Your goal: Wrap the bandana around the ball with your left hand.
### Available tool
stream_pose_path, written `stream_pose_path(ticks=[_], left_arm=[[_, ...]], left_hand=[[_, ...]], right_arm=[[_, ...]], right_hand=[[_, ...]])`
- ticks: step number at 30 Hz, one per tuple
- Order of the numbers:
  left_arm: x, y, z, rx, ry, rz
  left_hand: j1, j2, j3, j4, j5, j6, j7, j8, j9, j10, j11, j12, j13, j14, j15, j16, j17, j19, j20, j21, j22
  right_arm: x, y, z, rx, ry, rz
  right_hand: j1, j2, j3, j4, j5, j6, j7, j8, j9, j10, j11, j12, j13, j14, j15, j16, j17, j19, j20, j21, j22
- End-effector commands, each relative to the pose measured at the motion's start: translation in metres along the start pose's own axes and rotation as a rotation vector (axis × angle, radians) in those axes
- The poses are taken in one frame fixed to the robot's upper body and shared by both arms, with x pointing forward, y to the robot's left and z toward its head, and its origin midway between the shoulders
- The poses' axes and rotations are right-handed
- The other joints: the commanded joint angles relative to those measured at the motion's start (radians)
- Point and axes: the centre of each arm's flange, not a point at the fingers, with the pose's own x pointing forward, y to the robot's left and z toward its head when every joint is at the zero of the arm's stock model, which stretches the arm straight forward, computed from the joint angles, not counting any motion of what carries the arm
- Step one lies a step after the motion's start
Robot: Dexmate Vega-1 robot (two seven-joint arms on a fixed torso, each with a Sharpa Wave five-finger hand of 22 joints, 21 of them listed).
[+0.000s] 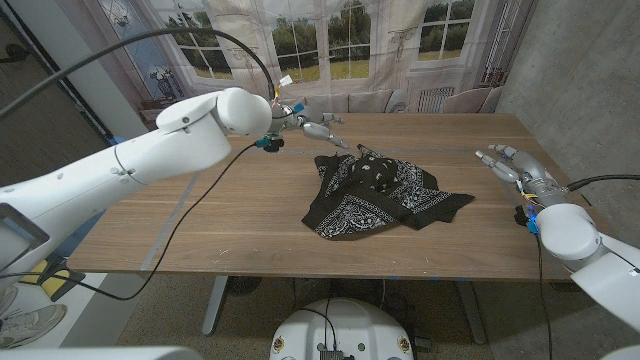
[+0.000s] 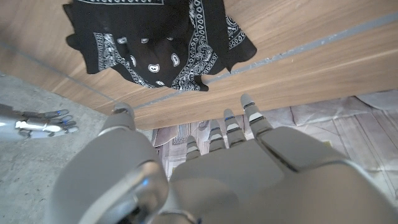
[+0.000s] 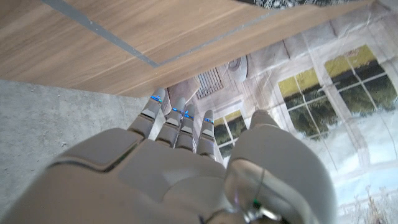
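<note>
Wooden table (image 1: 250,200) spans the head view, backed by a printed window-scene backdrop (image 1: 330,40).

Left arm (image 1: 130,160) reaches in long from 8 o'clock toward the table's far side. Right arm (image 1: 590,250) comes in short from 4 o'clock.

Bandana (image 1: 385,195), black with white paisley print, lies crumpled just right of table centre. It is heaped higher at its far part, with flat corners trailing toward 3 and 7 o'clock. The mound may cover the ball; no ball surface shows, so cannot confirm. In the left wrist view the bandana (image 2: 158,43) lies on the wood, one corner near the table edge.

Left hand (image 1: 318,124) sits at about 11 o'clock from the bandana, above the far part of the table, fingers extended and apart, holding nothing. It is near the cloth; but not touching it. Left wrist view shows the same hand (image 2: 205,168) with fingers spread.

Right hand (image 1: 512,163) hovers at 3 o'clock of the bandana, well apart from it, fingers straight and loosely spread, empty. Right wrist view agrees (image 3: 186,162).
</note>
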Motion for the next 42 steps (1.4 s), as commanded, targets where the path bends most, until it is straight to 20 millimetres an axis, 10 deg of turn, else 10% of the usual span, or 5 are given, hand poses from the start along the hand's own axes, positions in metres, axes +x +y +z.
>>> stream_pose_path(ticks=[1, 16, 42], left_arm=[[0.014, 0.053, -0.033, 0.169, 0.243, 0.448], [0.063, 0.055, -0.042, 0.118, 0.168, 0.320], [0.116, 0.050, -0.034, 0.143, 0.086, 0.208]], left_hand=[[-0.020, -0.009, -0.013, 0.005, 0.004, -0.015, -0.004, 0.000, 0.002, -0.016, 0.003, 0.000, 0.001, -0.016, 0.006, -0.003, 0.002, -0.001, 0.011, -0.006, 0.001], [-0.072, -0.051, -0.061, 0.021, 0.023, -0.040, -0.004, 0.006, 0.002, -0.050, 0.000, 0.002, -0.007, -0.066, 0.041, -0.009, -0.002, -0.025, 0.011, -0.027, -0.002], [-0.024, -0.122, -0.112, -0.020, 0.081, -0.122, -0.005, 0.010, 0.004, -0.087, 0.018, 0.008, -0.015, -0.085, 0.093, -0.009, -0.013, -0.009, 0.011, -0.039, -0.003]], right_arm=[[-0.034, 0.032, -0.079, 0.292, 0.115, -0.388], [-0.035, 0.031, -0.083, 0.309, 0.033, -0.516], [-0.016, 0.032, -0.087, 0.323, -0.003, -0.470]], right_hand=[[-0.018, 0.020, 0.002, 0.010, -0.003, 0.041, 0.005, 0.014, -0.005, 0.045, 0.007, 0.007, -0.007, 0.037, -0.001, 0.010, -0.011, 0.022, -0.004, 0.008, 0.004], [-0.113, -0.036, -0.061, 0.005, -0.007, -0.061, -0.041, -0.030, -0.024, -0.071, -0.020, -0.100, -0.057, -0.135, 0.046, -0.081, -0.078, -0.114, 0.057, -0.079, -0.003], [-0.106, -0.027, -0.056, -0.012, -0.005, -0.040, -0.029, -0.019, -0.027, -0.024, -0.005, -0.102, -0.075, -0.097, 0.039, -0.069, -0.110, -0.088, 0.058, -0.087, -0.004]])
